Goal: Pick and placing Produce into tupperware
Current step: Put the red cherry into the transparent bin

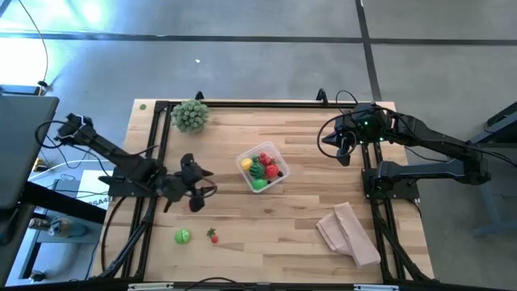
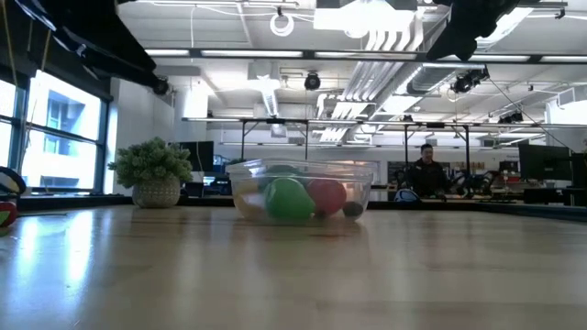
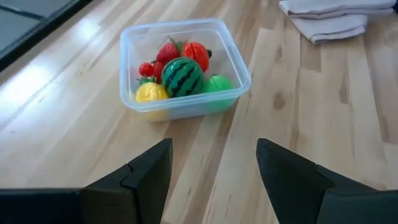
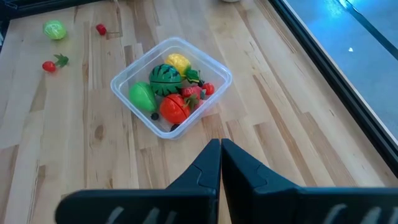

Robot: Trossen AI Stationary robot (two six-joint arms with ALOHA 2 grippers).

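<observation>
While most of the produce already sits in the tupperware [image 1: 262,168] in the middle of the surface [image 1: 307,226], a few pieces are not in yet. A green ball [image 1: 182,236] and a small red berry with a leaf [image 1: 212,236] lie near the front edge on the left side, and another tiny red piece [image 4: 101,28] lies close to them. The left gripper [image 1: 194,187] hangs over the surface between the box and those loose pieces, and its jaws are partly open and hold nothing. The right gripper [image 1: 344,147] waits far off by the back right side, with its jaws pressed shut and empty. It looks like the job is between picks, with the box nearly full. I think the left arm next needs to turn toward the loose pieces, come down over one, and close on it gently. The pieces are small and round, so they could roll away.
</observation>
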